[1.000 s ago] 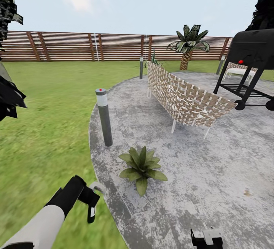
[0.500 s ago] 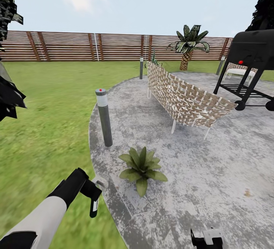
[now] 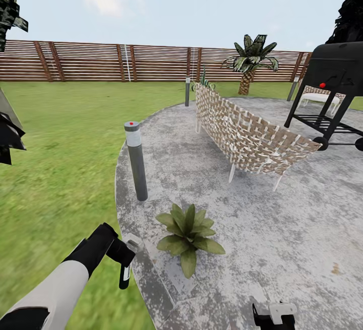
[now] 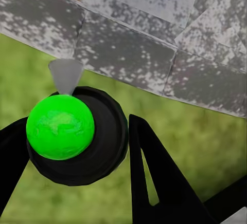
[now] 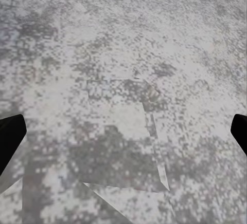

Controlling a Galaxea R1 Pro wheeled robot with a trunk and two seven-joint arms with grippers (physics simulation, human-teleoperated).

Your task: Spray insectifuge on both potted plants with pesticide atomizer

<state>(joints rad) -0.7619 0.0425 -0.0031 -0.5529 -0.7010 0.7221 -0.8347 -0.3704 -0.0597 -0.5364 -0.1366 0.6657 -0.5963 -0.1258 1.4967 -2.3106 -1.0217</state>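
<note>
My left gripper is shut on the pesticide atomizer, a slim dark bottle with a white label strip and a pale grey spray head. It hangs low over the lawn just off the patio rim. In the left wrist view the atomizer shows as a bright green round end with a grey nozzle, between the black fingers of the left gripper. One potted plant, a low rosette of broad green leaves, sits on the patio just right of the atomizer. My right gripper hangs open over bare stone.
A grey bollard lamp stands on the round stone patio behind the plant. A woven bench and a black grill stand further back. Lawn spreads left, with a brown slatted fence and a palm behind.
The left arm has lifted the atomizer slightly up and right, closer to the patio rim. The whole view has shifted a little, so the camera moved.
</note>
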